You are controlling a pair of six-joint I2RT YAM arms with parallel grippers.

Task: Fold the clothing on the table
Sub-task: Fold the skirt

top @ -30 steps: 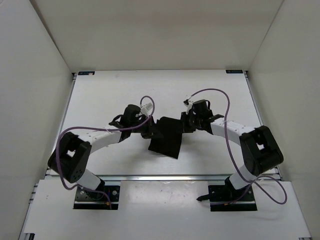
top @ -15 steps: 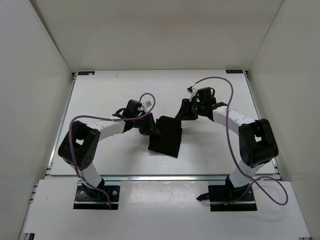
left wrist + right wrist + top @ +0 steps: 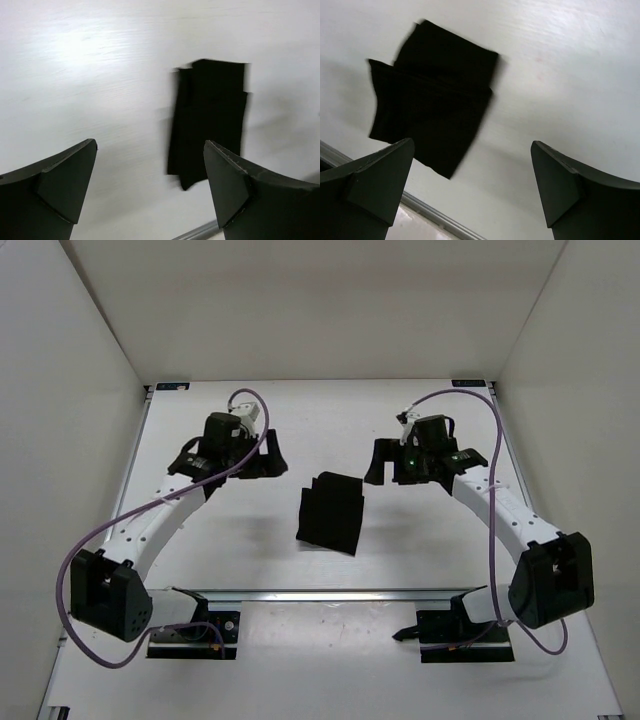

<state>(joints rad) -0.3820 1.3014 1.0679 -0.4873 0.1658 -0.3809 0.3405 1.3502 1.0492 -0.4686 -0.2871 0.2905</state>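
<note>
- Two claws stand wide and empty over the bench (image 3: 200, 540). The left claw (image 3: 262, 462) hovers left of centre, toward the far edge, gripping nothing.
- Centre: the clothing (image 3: 331, 512), a small black garment, lies flat as a compact folded oblong. It sits slightly askew, nearer the front edge than the far one, and apart from both claws.
- Right: the right claw (image 3: 380, 468), jaws spread just as wide, hangs off the garment's far right corner, touching nothing.
- Handling, as a judgement: the fabric looks soft, light and limp, and is likely to sag and slide on the smooth white top. It is best pinched at a corner or along a layered edge, low to the bench, rather than mid-panel.
- The overhead view alone places garment and claws on the bench. The left wrist view shows a stepped far edge where layers overlap. The right wrist view shows that step too, and the aluminium rail (image 3: 427, 212) along the front edge more plainly. Both wrist views are blurred.
</note>
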